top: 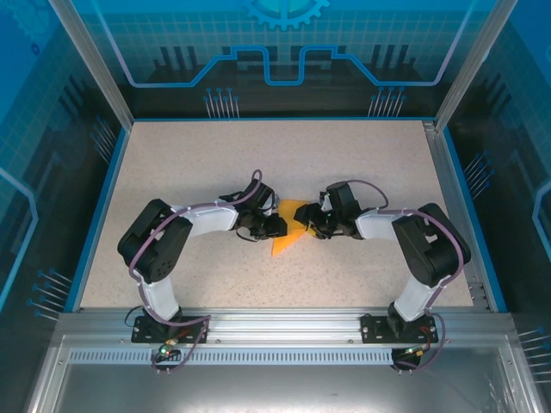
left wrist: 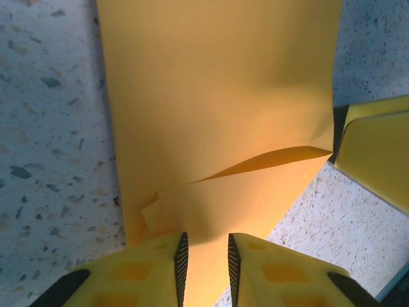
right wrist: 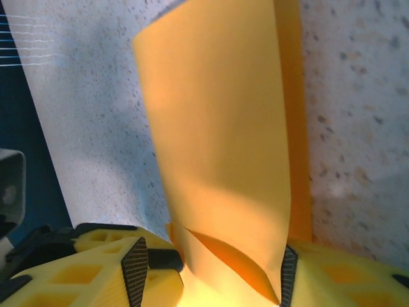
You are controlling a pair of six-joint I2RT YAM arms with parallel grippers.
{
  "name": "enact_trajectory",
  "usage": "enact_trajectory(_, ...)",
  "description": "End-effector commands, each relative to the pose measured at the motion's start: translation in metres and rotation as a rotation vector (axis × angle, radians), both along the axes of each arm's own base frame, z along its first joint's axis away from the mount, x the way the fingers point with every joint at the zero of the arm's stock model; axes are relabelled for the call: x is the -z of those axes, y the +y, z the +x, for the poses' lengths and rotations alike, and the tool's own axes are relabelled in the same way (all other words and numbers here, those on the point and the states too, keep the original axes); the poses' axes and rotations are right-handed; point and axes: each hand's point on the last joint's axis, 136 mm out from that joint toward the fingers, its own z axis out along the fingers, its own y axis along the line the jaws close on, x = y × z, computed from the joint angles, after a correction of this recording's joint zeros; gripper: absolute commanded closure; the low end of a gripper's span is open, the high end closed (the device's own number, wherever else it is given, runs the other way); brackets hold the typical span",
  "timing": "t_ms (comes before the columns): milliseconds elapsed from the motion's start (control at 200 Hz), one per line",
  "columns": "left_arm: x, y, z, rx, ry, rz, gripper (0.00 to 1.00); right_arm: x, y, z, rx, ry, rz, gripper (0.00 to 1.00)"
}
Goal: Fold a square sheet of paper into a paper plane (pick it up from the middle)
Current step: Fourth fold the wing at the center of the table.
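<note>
The orange-yellow sheet of paper [top: 291,231] lies folded on the table between both arms, a creased shape with layered flaps rather than a paper plane. My left gripper [top: 277,227] comes at it from the left. In the left wrist view its fingers [left wrist: 204,246] stand a narrow gap apart over the paper [left wrist: 217,96], which shows flat between them. My right gripper [top: 312,225] meets it from the right. Its fingers [right wrist: 211,268] are wide apart around a raised flap of the paper [right wrist: 217,141], whose edge touches the right pad [right wrist: 287,272].
The speckled table [top: 215,163] stretches all round the paper. A blue rim and metal posts with clear walls [top: 112,163] enclose it. The right gripper's yellow finger [left wrist: 374,153] shows at the right edge of the left wrist view, close to the paper.
</note>
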Motion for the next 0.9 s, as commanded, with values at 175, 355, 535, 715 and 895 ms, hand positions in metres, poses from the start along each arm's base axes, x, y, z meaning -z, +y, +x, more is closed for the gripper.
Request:
enact_trajectory(175, -0.036, 0.007, -0.001, -0.003, -0.123, -0.012, 0.59, -0.013, 0.007, 0.023, -0.082, -0.066, 0.062, 0.54)
enact_trajectory(355, -0.049, 0.008, -0.017, 0.007, -0.192, 0.054, 0.52, -0.015, 0.008, 0.023, -0.118, -0.071, 0.076, 0.64)
enact_trajectory(535, -0.047, 0.003, -0.033, -0.004, -0.263, 0.178, 0.47, -0.020, 0.008, 0.020, -0.153, -0.070, 0.078, 0.68)
enact_trajectory(715, -0.030, -0.004, -0.036, -0.019, -0.309, 0.308, 0.45, -0.019, 0.007, 0.017, -0.167, -0.051, 0.096, 0.68)
enact_trajectory(895, -0.019, -0.001, -0.032, -0.043, -0.363, 0.403, 0.45, -0.027, 0.011, 0.023, -0.175, -0.064, 0.113, 0.68)
